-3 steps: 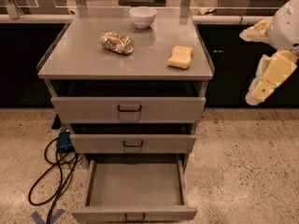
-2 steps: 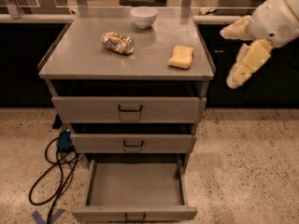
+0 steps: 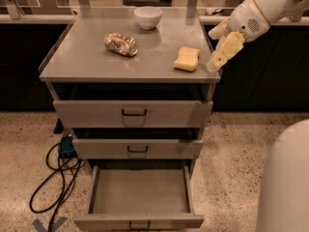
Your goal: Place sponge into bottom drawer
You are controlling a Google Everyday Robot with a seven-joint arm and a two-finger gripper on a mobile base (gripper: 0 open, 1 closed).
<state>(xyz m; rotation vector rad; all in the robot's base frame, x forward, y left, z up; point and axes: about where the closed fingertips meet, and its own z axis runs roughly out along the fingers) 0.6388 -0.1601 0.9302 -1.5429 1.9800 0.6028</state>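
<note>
Facing sponge from right in camera view: gripper hangs at right edge of cabinet top, fingers spread, nothing held. Sponge lies on top near right front corner, just left of fingertips and apart from them, long axis roughly front-to-back. Bottom drawer stands pulled open, well below. Likely next: short leftward reach, jaws straddling sponge's short width.

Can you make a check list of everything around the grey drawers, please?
Surface: grey cabinet top, flat, holding three things.
Job's things: sponge on the top, right side; bottom drawer pulled open, nothing in it.
Clutter: crushed can; white bowl at the back.
Grippers: hand open, just right of the sponge, holding nothing.
Cables: black cable looped on the floor, left.
Surroundings: speckled floor; white robot body, lower right.
</note>
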